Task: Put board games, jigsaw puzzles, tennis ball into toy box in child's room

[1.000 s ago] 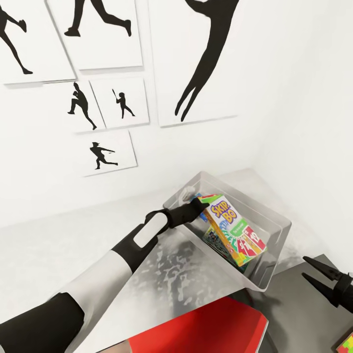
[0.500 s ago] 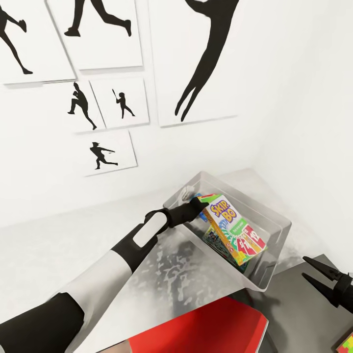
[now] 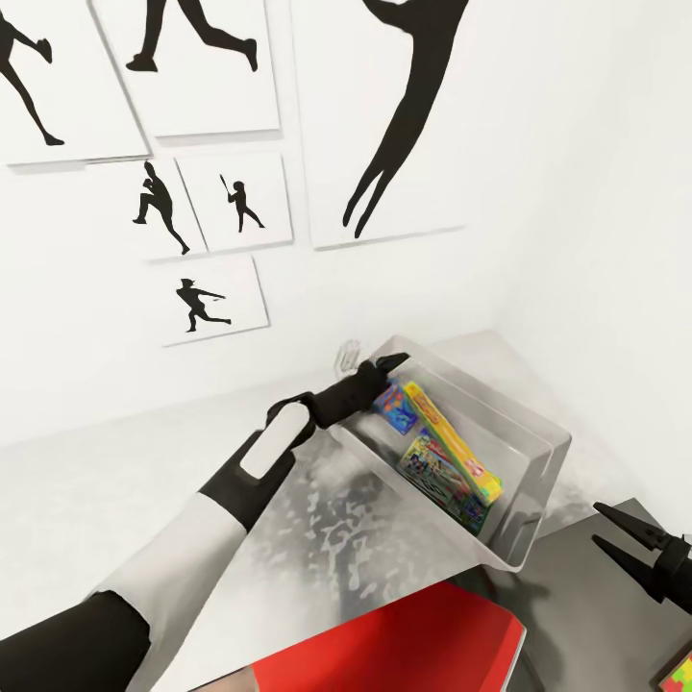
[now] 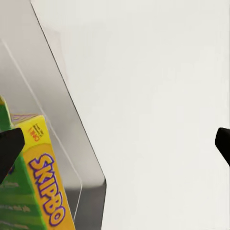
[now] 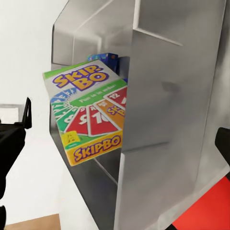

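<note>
Silhouette athlete pictures (image 3: pixel 216 202) — white wall (image 3: pixel 596 192) — red chair (image 3: pixel 404 649).

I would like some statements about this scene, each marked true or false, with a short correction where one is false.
1. The Skip-Bo box lies inside the toy box. True.
2. The left gripper is shut on the Skip-Bo box. False: it is open, above the bin's near rim.
3. The right gripper holds a tennis ball. False: it is open and holds nothing.
4. Black silhouette pictures hang on the wall. True.
5. The toy box has a lid on. False: it has no lid.
</note>
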You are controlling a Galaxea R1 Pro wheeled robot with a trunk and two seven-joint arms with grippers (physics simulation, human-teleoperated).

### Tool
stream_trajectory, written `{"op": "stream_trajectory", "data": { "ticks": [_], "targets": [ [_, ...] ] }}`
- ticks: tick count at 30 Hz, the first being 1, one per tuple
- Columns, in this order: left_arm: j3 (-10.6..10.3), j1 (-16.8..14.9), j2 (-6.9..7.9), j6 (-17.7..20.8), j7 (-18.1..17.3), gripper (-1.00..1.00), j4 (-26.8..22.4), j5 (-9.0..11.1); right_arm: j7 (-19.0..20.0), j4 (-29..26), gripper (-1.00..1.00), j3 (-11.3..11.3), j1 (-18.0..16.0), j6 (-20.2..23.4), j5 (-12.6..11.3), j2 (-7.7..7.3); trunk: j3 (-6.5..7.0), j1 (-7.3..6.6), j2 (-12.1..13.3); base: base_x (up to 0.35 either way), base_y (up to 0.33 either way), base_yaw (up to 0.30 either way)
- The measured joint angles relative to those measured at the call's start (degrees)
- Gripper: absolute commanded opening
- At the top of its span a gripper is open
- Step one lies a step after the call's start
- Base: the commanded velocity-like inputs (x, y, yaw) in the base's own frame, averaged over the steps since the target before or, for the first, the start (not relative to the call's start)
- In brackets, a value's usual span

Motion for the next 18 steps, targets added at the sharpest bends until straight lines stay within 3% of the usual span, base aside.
{"op": "stream_trajectory", "data": {
  "ticks": [13, 18],
  "targets": [
    [1.1, 0.7, 0.61, 0.5, 0.1, 1.00, -0.7, 0.1, 0.0, 0.0, 1.00, 0.0, 0.0, 0.0, 0.0, 0.00, 0.00, 0.00, 0.0, 0.000, 0.000, 0.000],
    [2.2, 0.7, 2.30, 5.4, -0.1, 1.00, -0.9, 0.3, 0.0, 0.0, 1.00, 0.0, 0.0, 0.0, 0.0, 0.00, 0.00, 0.00, 0.0, 0.000, 0.000, 0.000]
  ]
}}
